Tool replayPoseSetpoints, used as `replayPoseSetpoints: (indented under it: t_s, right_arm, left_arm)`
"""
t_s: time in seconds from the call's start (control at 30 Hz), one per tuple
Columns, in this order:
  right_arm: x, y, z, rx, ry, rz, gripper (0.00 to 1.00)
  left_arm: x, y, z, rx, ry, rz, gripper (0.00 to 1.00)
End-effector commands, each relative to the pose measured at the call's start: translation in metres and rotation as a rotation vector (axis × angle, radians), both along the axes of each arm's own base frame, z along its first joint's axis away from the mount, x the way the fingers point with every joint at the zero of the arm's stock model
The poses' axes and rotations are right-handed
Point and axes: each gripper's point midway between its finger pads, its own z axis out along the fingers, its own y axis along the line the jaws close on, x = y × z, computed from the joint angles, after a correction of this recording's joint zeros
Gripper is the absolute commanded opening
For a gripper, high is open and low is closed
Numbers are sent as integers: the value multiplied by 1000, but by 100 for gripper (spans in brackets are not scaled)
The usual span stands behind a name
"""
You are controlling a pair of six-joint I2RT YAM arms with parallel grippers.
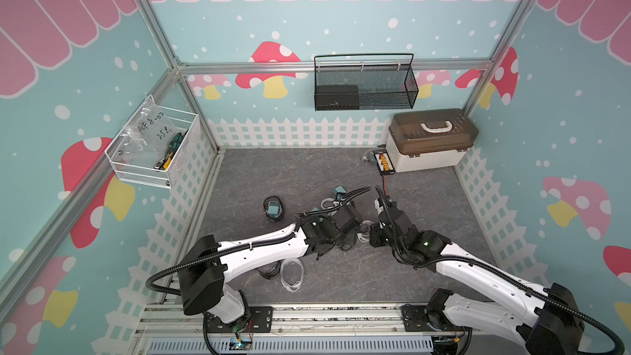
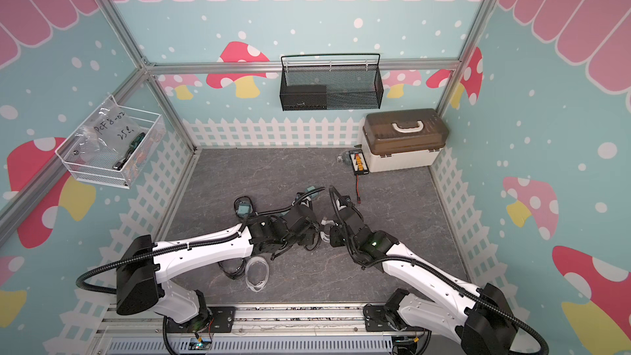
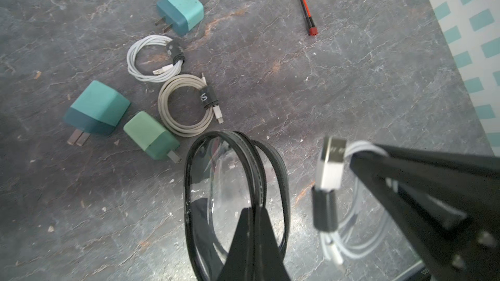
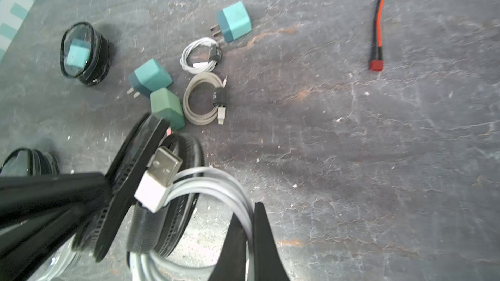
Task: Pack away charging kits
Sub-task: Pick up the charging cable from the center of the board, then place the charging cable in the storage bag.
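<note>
Up close, the left gripper (image 3: 253,212) was pinched shut on the rim of a black pouch (image 3: 213,179). The right gripper (image 4: 250,212) was squeezing a white cable (image 4: 213,182), right beside the pouch.

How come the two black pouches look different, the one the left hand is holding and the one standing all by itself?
The held pouch is pinched at its rim by the left hand and gapes open; the lone pouch sits on the table untouched. The held pouch looks empty; the lone pouch has a teal charger inside. Both are oval and black-rimmed, with clear windows.
</note>
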Motion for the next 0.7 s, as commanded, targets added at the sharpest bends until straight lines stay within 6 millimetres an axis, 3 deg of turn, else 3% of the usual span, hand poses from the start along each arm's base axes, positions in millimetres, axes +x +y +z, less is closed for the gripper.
replayPoseSetpoints:
  t_s: [0.0,0.33,0.67]
  right_arm:
    - [-5,4,-10,1,39,-6,0]
    - [2,4,-35,-52,81,-45,0]
    - [12,16,-45,-54,104,-49,0]
  left_arm:
    - [8,-17,13,-58,-38,-31,0]
    - [2,-34,31,-194,-70,-102,0]
    - [-12,-47,13,-238,-53,-156,0]
